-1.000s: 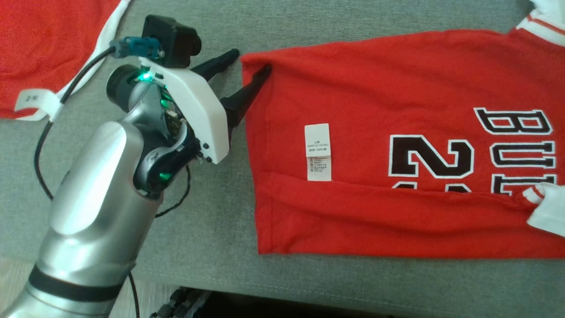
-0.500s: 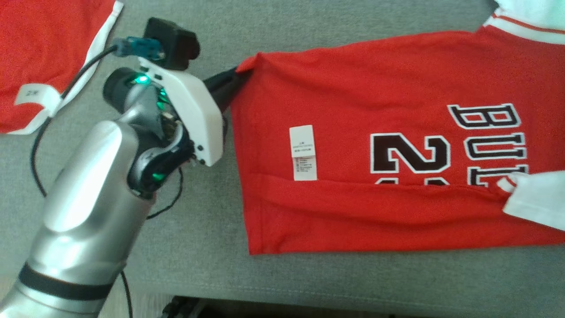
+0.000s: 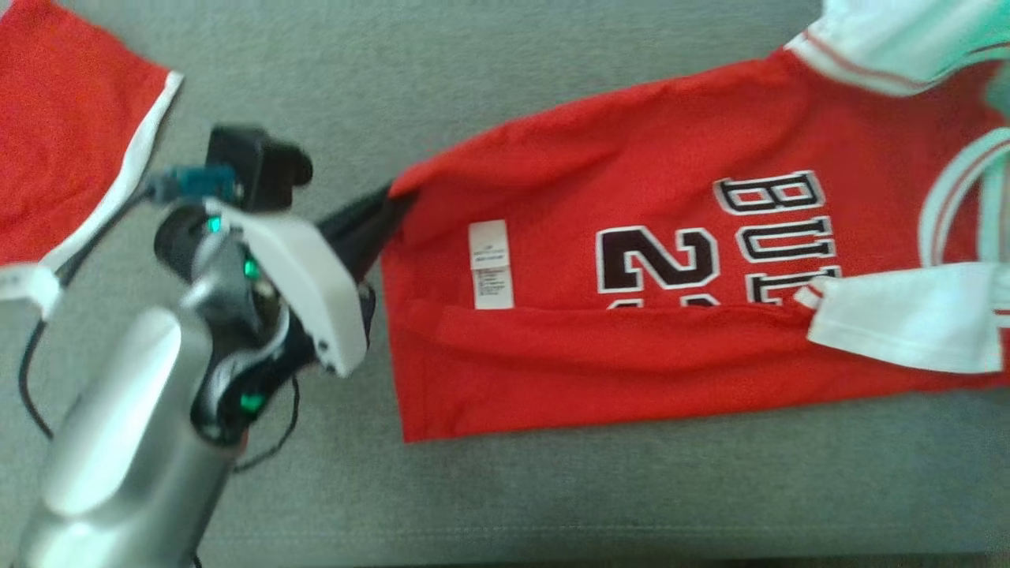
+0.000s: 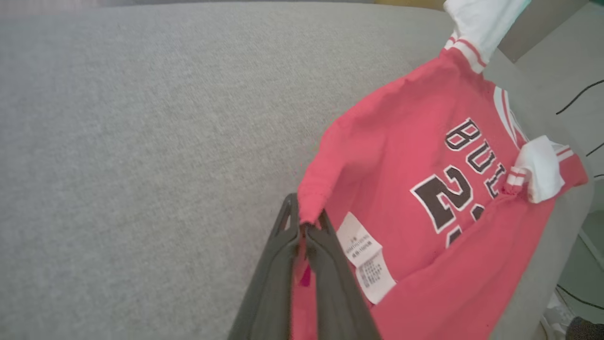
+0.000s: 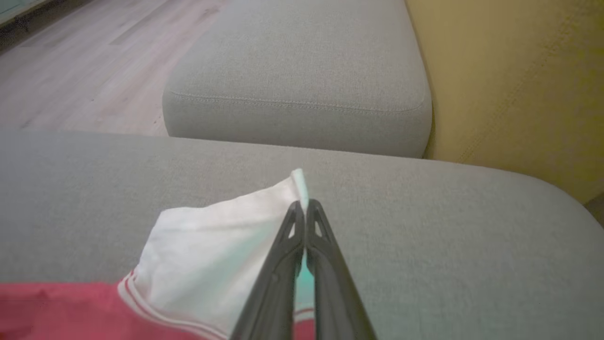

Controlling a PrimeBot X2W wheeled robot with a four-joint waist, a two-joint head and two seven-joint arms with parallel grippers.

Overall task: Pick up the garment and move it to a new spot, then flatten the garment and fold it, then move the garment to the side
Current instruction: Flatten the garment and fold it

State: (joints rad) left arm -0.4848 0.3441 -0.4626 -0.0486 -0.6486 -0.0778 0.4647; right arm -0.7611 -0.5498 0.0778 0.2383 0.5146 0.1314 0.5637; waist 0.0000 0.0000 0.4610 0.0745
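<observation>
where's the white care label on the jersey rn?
Head view: the care label sits on the red jersey near its left edge, between the left tool pinching the hem corner and the black number 2.

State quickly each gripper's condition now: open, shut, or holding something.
The left gripper is shut on a corner of the red jersey.
The right gripper is shut on its white sleeve.

Head cam looked almost straight down on the grey cushion (image 3: 552, 489) and red jersey (image 3: 631, 371). Left wrist cam sat low and close at the jersey's corner, sharing both. Right wrist cam skimmed the cushion by the white sleeve (image 5: 212, 250), facing the wood floor (image 5: 71, 71).
</observation>
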